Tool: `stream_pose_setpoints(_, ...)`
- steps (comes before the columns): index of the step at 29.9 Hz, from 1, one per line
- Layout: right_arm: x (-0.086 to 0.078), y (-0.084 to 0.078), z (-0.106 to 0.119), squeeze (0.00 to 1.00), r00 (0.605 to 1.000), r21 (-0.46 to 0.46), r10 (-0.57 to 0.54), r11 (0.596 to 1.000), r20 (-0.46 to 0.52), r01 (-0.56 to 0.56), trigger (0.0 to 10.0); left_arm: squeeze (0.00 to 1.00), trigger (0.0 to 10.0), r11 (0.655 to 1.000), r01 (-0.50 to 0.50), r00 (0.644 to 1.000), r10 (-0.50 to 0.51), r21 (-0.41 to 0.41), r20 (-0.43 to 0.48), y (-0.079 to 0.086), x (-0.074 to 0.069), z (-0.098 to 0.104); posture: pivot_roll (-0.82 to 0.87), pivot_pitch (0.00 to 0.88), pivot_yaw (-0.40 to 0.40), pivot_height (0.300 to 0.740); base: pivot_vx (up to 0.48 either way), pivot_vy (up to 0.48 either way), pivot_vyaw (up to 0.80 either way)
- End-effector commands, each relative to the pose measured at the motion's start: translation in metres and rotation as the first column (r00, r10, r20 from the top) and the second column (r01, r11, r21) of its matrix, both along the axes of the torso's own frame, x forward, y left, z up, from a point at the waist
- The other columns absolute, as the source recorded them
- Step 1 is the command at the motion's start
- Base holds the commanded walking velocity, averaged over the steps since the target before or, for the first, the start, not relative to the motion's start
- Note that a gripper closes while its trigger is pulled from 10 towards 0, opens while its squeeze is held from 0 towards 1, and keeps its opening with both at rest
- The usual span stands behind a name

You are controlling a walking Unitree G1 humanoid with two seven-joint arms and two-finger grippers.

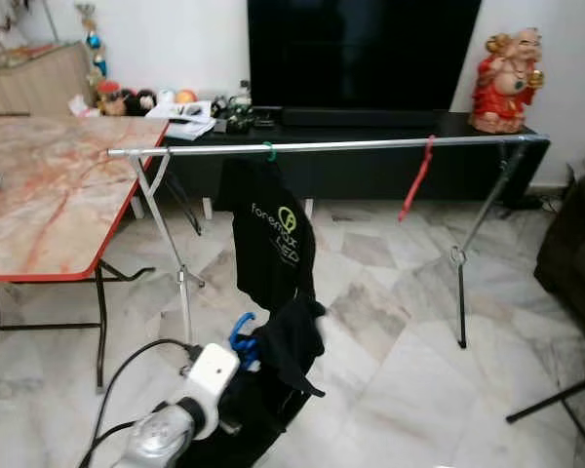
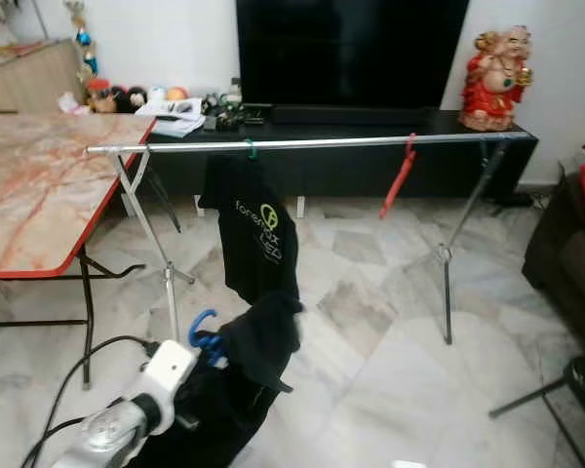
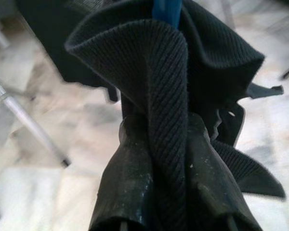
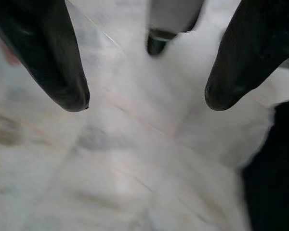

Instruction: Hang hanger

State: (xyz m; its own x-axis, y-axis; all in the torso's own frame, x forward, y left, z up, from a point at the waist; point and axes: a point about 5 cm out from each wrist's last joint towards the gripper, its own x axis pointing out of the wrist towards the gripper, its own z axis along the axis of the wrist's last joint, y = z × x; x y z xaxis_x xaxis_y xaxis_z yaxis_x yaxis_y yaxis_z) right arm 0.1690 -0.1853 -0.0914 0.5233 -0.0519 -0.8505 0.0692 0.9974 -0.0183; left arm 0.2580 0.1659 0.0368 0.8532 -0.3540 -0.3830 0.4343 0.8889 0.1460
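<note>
- The marble floor (image 1: 390,322) is the broadest thing here, with open room under and in front of the rail, between the rack's legs and out toward the robot's right.
- One marble-topped table (image 1: 49,195) with a red edge stands on the robot's left; its near corner lies just beside the rack's left end.
- One dark television (image 1: 361,54) sits on one low black cabinet (image 1: 370,161) along the far wall, behind the rail.
- One clothes rack (image 1: 322,146): a single silver rail spanning most of the width, carried on two leg stands, one at each end.
- On the rail hang two things: one black T-shirt (image 1: 270,234) with a printed logo on a green hook, toward the left, and one bare red hanger (image 1: 417,180) toward the right, well apart from the shirt.
- One red and gold figurine (image 1: 507,80) stands on the cabinet's right end.
- The left gripper (image 3: 166,159) is low in front of the rack, below the hung shirt, its fingers clamped on a bunched black garment (image 1: 288,341) and the blue hanger (image 1: 242,339) inside it; the blue hook pokes out beside the cloth, well below the rail.
- The right gripper (image 4: 144,101) points at bare floor, its two fingers spread apart with nothing between them.
</note>
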Motion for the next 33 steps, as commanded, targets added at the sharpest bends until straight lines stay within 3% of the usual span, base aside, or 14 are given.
stream_pose_setpoints(1,-0.009,-0.014,-0.002,0.0,0.999,-0.03,-0.027,0.999,-0.02,0.026,10.0,0.0,10.0,1.0,0.005,0.999,-0.004,-0.017,0.038,-0.005,0.005,0.008,0.11,0.0,-0.015,0.74,0.371,0.0,0.0)
stream_pose_setpoints(20,-0.008,-0.02,0.0,0.0,1.0,-0.053,0.018,0.998,-0.021,-0.019,10.0,0.0,10.0,0.994,-0.109,0.994,0.109,0.003,-0.005,0.016,-0.007,-0.002,0.09,0.0,-0.018,0.74,0.422,0.0,0.0)
stream_pose_setpoints(29,0.002,-0.024,0.004,0.0,1.0,-0.067,0.031,0.997,-0.006,-0.031,10.0,0.0,10.0,0.974,-0.217,0.976,0.218,0.062,-0.017,0.039,-0.013,-0.007,0.1,0.0,-0.033,0.74,0.407,0.0,0.0)
stream_pose_setpoints(33,0.012,-0.018,0.008,0.0,0.999,-0.064,0.047,0.997,0.01,-0.046,10.0,0.0,10.0,0.967,-0.255,0.967,0.254,-0.018,-0.034,0.038,-0.014,-0.007,0.1,0.0,-0.035,0.74,0.0,0.0,0.0)
